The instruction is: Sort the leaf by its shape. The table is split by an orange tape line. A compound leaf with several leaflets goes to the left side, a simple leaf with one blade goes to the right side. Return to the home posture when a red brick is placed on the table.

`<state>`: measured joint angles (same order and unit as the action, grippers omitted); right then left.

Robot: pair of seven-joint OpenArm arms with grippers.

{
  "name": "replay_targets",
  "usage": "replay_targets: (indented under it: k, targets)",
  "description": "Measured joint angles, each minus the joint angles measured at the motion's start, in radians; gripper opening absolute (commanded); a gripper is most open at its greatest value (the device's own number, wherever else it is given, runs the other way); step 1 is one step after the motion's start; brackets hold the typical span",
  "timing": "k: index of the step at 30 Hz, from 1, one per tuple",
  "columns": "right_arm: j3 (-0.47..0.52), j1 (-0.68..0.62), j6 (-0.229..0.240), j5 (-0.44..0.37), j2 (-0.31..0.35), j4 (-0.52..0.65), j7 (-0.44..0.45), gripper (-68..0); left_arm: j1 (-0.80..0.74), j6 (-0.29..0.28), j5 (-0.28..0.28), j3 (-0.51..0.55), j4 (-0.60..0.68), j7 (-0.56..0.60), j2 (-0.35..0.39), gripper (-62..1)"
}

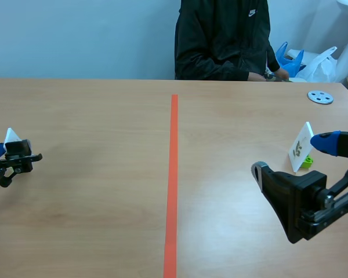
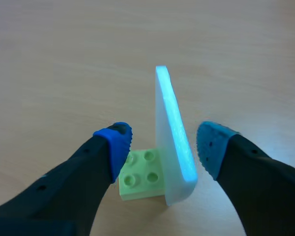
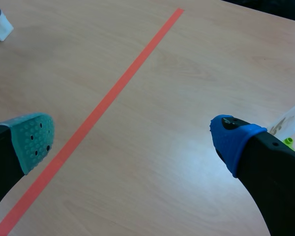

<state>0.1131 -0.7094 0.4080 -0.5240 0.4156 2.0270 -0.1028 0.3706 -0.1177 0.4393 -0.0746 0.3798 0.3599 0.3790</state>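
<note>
A white card (image 1: 302, 145) with a small leaf picture stands on a green brick (image 1: 307, 163) on the table's right side. My right gripper (image 1: 292, 155) is open just in front of it, so in the right wrist view only the card's edge (image 3: 291, 119) shows beside the blue pad (image 3: 231, 138). At the far left a second white card (image 2: 173, 142) stands edge-on in a green brick (image 2: 140, 178), between the spread fingers of my open left gripper (image 2: 164, 142). Neither pad presses the card. Its picture face is hidden. The orange tape line (image 1: 173, 185) divides the table.
A person in a black jacket (image 1: 223, 37) sits across the table. A white disc (image 1: 320, 97) lies at the far right, with blue and white bags (image 1: 304, 61) behind it. The far left card (image 3: 0, 27) shows across the tape in the right wrist view.
</note>
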Motion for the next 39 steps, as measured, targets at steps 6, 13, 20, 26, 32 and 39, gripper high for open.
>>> replay_targets:
  k: [6, 13, 20, 26, 32, 39]
  targets:
    - [0.000, 0.000, 0.000, 0.000, 0.000, 0.000, 0.000, 0.4, -0.068, -0.010, 0.002, -0.001, 0.173, -0.038, 0.067, -7.7]
    - [0.000, 0.000, 0.000, 0.000, 0.000, 0.000, 0.000, 0.4, -0.264, -0.092, 0.027, 0.045, 0.504, -0.042, 0.143, -3.6]
    - [0.000, 0.000, 0.000, 0.000, 0.000, 0.000, 0.000, 0.4, -0.502, -0.319, 0.038, 0.198, 0.877, -0.108, 0.170, 1.4]
    - [0.000, 0.000, 0.000, 0.000, 0.000, 0.000, 0.000, 0.4, -0.722, -0.493, 0.040, 0.230, 1.186, -0.159, 0.170, 1.4]
    - [0.000, 0.000, 0.000, 0.000, 0.000, 0.000, 0.000, 0.4, -0.911, -0.534, 0.040, 0.230, 1.410, -0.229, 0.169, 1.4]
    - [0.000, 0.000, 0.000, 0.000, 0.000, 0.000, 0.000, 0.4, -1.045, -0.533, 0.040, 0.230, 1.501, -0.307, 0.136, 1.4]
